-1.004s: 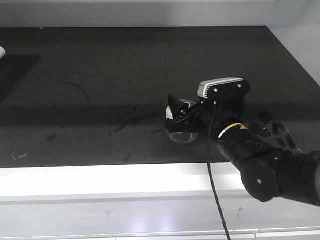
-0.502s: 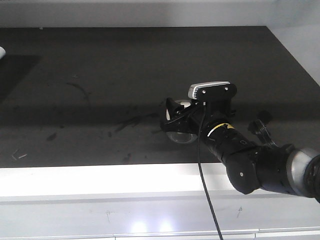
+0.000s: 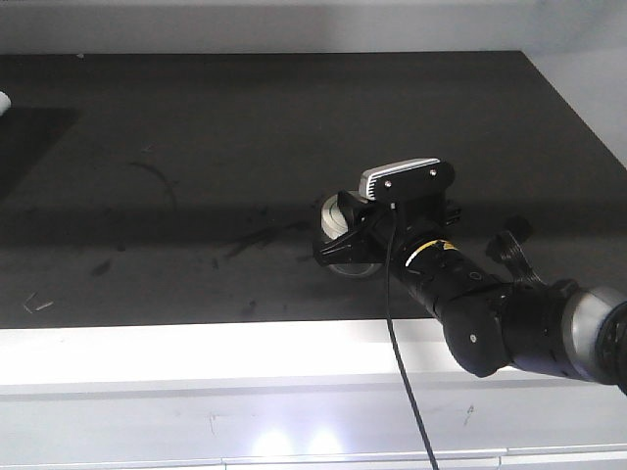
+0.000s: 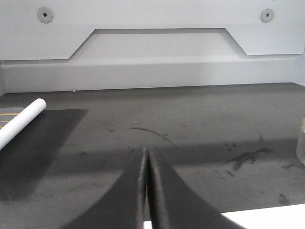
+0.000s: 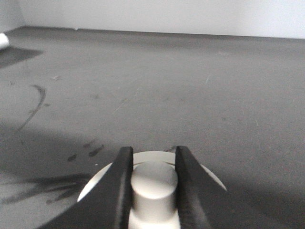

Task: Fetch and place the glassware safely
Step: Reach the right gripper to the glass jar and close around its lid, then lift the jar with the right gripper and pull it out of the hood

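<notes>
The glassware (image 3: pixel 340 217) is a squat clear jar with an off-white lid, standing on the dark tabletop right of centre. My right gripper (image 3: pixel 345 233) reaches over it from the right. In the right wrist view the two black fingers (image 5: pixel 121 183) press both sides of the lid's central knob (image 5: pixel 152 183), so the right gripper (image 5: pixel 151 152) is shut on it. The glass body is hidden below the lid there. My left gripper (image 4: pixel 145 152) is shut with nothing in it, low over the table. The jar's edge (image 4: pixel 301 143) shows at the far right of that view.
A white tube (image 4: pixel 21 121) lies at the far left on a darker mat (image 4: pixel 43 157), and its end (image 3: pixel 3 100) shows in the front view. A white back wall (image 4: pixel 152 52) bounds the table. A bright white ledge (image 3: pixel 196 357) runs along the front edge.
My right arm has moved down over the jar. The fingers that stood around the lid now grip its knob, and more of the lid shows to the left.
</notes>
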You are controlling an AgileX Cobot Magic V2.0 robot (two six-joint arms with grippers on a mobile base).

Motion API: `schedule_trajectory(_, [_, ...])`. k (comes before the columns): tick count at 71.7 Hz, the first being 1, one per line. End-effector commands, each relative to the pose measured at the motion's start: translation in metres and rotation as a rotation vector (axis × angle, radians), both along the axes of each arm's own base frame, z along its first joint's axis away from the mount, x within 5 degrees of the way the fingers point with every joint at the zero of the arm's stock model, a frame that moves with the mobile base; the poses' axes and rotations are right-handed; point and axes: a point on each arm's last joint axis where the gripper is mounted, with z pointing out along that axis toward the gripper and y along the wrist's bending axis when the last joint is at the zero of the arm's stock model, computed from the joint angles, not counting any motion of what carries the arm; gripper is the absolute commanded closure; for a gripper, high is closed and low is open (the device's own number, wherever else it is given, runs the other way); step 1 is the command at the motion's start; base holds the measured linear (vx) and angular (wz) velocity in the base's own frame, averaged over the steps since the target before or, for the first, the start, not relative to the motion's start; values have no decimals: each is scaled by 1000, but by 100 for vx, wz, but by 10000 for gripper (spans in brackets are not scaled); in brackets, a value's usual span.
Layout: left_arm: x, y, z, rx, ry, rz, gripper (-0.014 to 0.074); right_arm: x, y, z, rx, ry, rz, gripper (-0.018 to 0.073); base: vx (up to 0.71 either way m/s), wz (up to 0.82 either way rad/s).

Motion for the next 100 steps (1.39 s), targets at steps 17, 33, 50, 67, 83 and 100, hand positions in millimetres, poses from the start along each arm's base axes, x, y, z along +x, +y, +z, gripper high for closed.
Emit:
schedule_trajectory(17, [-1, -1, 14, -21, -83, -12, 603, -15, -8, 53, 39, -88, 15, 561, 0, 0])
schedule_trajectory(33, [-1, -1, 14, -21, -83, -12, 603, -33, -16, 86, 53, -122, 49, 560, 0, 0])
schedule_trajectory(50, [-1, -1, 14, -21, -83, -12, 603, -55, -22, 112, 27, -127, 119, 560, 0, 0])
schedule_trajectory(67, [-1, -1, 14, -21, -83, -12, 603, -73, -22, 125, 14, -123, 220, 560, 0, 0])
schedule_trajectory(83, [-1, -1, 14, -21, -83, -12, 603, -86, -9, 129, 73, -133, 416, 560, 0, 0])
schedule_trajectory(100, [-1, -1, 14, -21, -83, -12, 603, -108, 6, 124, 38, -99, 721, 560, 0, 0])
